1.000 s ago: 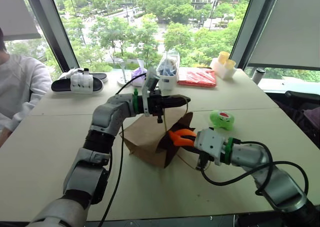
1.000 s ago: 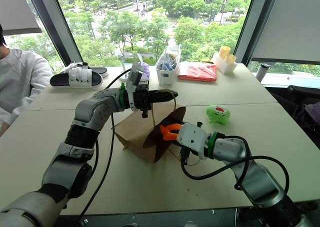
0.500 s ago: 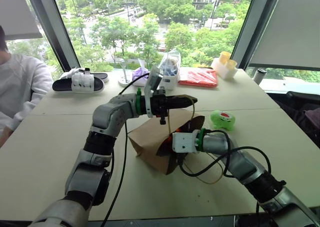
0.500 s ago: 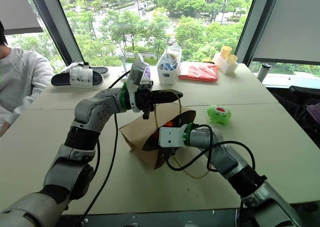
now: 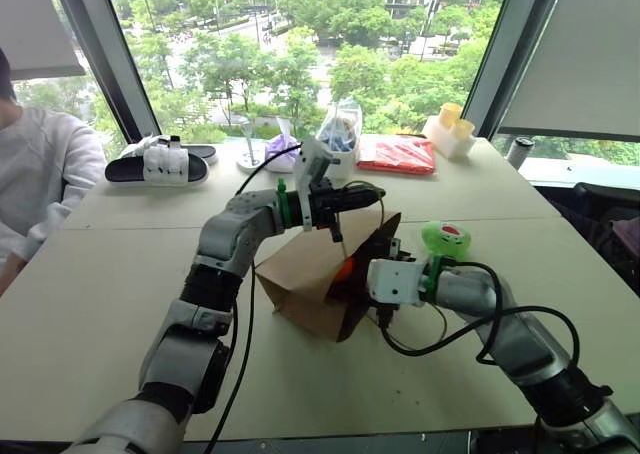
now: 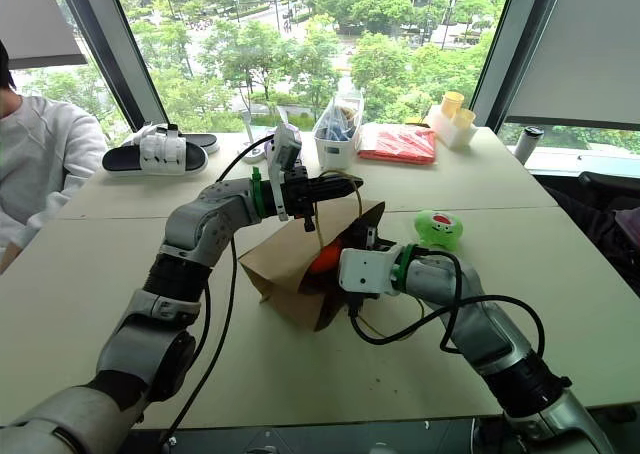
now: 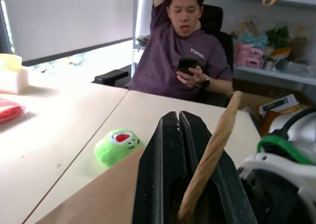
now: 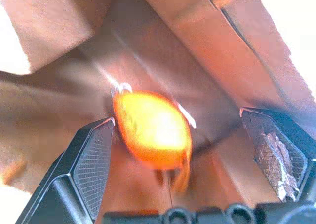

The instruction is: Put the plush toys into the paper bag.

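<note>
Paper bag, light and floppy, lies on the tabletop, mouth lifted by our left pincer clamped on a cord handle. Orange toy, soft, sits inside between our right pincer's spread fingers. Green toy, squashy, waits beside; we'd pinch its middle.

Both head eyes look forward and down over the table, sharing the paper bag; the left wrist view faces level across it toward a seated person; the right wrist view sits close inside the bag
</note>
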